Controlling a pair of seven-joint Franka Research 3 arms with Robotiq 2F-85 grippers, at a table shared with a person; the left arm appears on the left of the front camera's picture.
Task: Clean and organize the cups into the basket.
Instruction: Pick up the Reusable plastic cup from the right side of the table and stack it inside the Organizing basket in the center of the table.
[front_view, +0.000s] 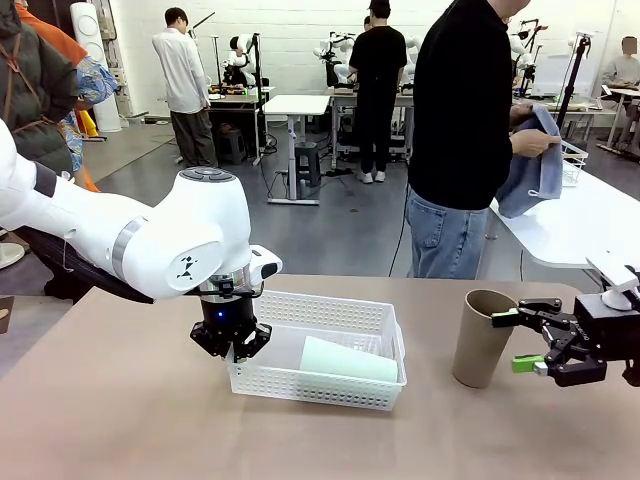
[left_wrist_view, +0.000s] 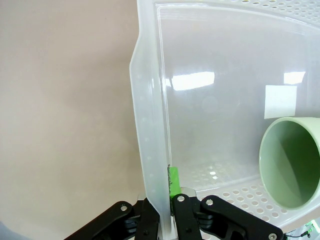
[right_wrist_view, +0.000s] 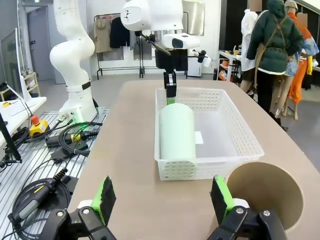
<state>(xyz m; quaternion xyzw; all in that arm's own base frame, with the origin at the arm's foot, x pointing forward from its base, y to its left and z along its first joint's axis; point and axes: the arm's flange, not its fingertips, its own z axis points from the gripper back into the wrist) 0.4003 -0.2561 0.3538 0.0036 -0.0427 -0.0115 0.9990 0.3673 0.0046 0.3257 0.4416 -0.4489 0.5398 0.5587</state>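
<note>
We see a white basket (front_view: 320, 388) with a fine lattice of perforations, one pale mint green cup (front_view: 348, 361), one matte tan-brown cup (front_view: 480, 345) and a plain beige-brown table (front_view: 110, 420). The left gripper (front_view: 232, 350) and the right gripper (front_view: 512, 341) are black with bright green pads (front_view: 522, 363); the left arm (front_view: 170, 240) is white.

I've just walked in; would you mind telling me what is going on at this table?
The left gripper is clamped on the end wall of the white basket, where the mint cup lies on its side. The right gripper is open beside the tan cup, which stands upright on the table, not yet gripped. Across the table, a person holds a blue cloth.
</note>
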